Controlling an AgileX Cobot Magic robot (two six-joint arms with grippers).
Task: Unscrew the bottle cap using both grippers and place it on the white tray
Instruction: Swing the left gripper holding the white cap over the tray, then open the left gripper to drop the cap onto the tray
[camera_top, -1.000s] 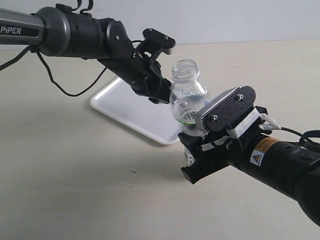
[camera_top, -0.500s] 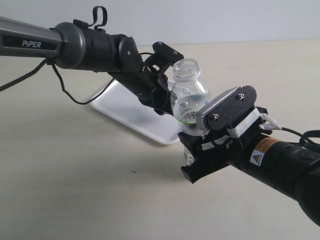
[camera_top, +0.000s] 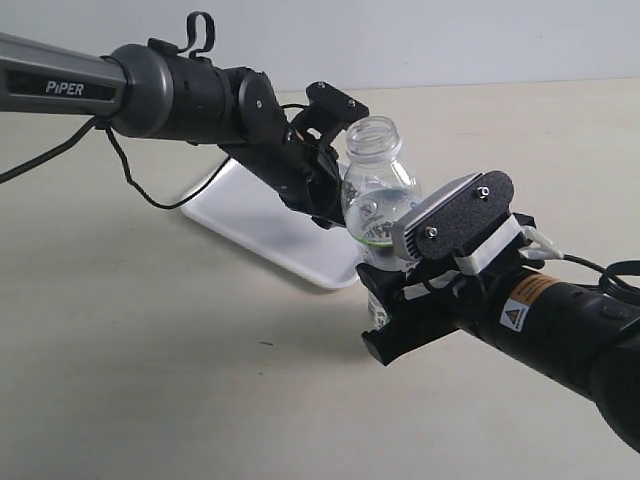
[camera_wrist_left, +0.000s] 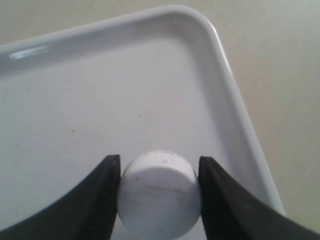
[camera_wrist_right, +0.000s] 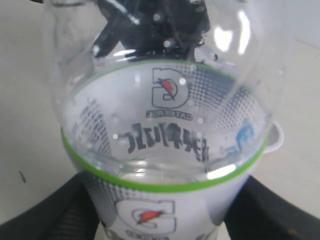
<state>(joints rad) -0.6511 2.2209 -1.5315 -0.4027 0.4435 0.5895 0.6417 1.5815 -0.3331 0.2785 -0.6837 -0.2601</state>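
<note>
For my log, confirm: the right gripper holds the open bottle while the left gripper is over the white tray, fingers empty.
Not empty: the left wrist view shows the left gripper shut on the bottle cap. It is over the white tray, and the right gripper holds the open bottle.

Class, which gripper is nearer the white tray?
Left. The left gripper holds the bottle cap over the white tray; the right gripper clamps the bottle beside its corner.

In the exterior view the right hand (camera_top: 420, 275) hides the lower half of the bottle (camera_top: 375, 190); the left hand (camera_top: 320, 200) hides the cap (camera_wrist_left: 159, 192) and part of the tray (camera_top: 250, 215). The left wrist view crops the cap's lower edge, the right wrist view the bottle's neck and base.
</note>
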